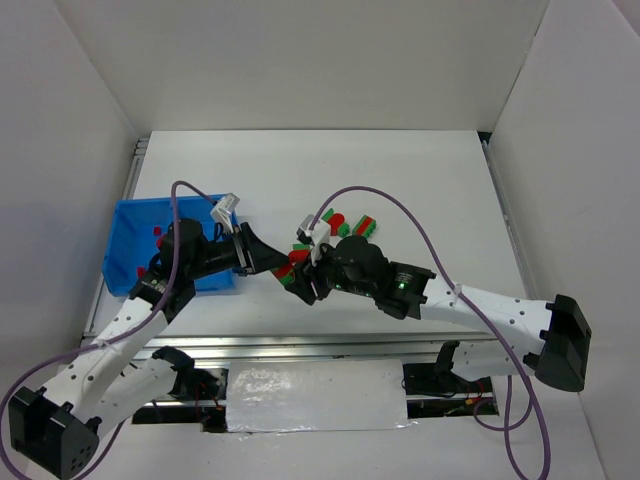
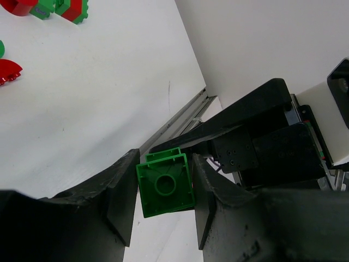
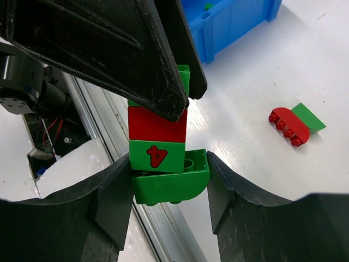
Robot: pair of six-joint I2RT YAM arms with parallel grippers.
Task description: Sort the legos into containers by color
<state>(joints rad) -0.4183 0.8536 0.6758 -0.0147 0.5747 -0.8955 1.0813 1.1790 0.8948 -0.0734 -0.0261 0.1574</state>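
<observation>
Pinched at both ends between the two arms: a joined red-and-green stack [image 3: 157,139], its square green end gripped by the left fingers [image 2: 122,199], its rounded green end by the right fingers [image 3: 114,210]. Held above the middle of the worktop [image 1: 420,180], just right of the blue bin [image 1: 128,225]. Farther back, loose red and green legos [image 1: 345,222] scattered on the worktop.

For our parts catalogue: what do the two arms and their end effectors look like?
The left arm and right arm have white links with black joint housings. A purple cable runs along each. The left end effector and right end effector each have two black wedge-shaped fingers. A green light glows on the right arm.
</observation>
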